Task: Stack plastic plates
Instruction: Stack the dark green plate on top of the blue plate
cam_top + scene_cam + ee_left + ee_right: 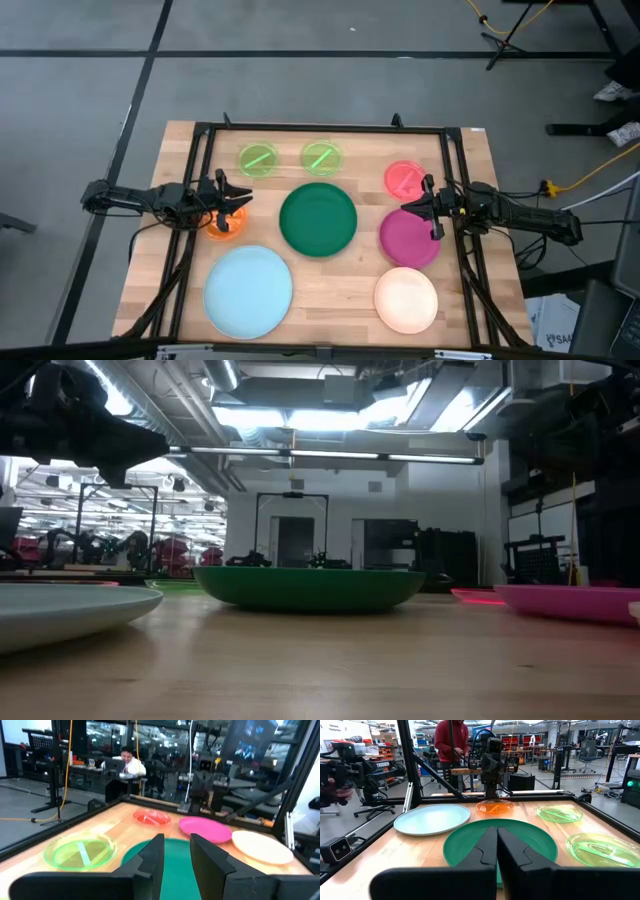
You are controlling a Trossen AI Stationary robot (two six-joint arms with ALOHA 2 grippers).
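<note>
Wood is the tabletop point(330, 290), and all the plates lie on it singly, none stacked. The light blue plate point(248, 291) sits at the near left, largest along with the dark green plate point(318, 219), which lies at the middle between the two arms. The magenta plate point(409, 238) is just right of the green one, and the cream plate point(406, 299) lies near it toward the front edge. Along the far side lie two neon green plates point(259, 160) point(322, 157) side by side, with the pink plate point(404, 178) further right. The orange plate point(226, 222) lies at the left, partly under the left gripper point(240, 197). That gripper hovers above the orange plate's edge, pointing at the green plate, its fingers point(152, 859) parted with a narrow gap and grasping nothing. The right gripper point(412, 207) hangs over the spot between the pink and magenta plates, facing the green plate, its fingers point(485, 851) pressed together and empty.
</note>
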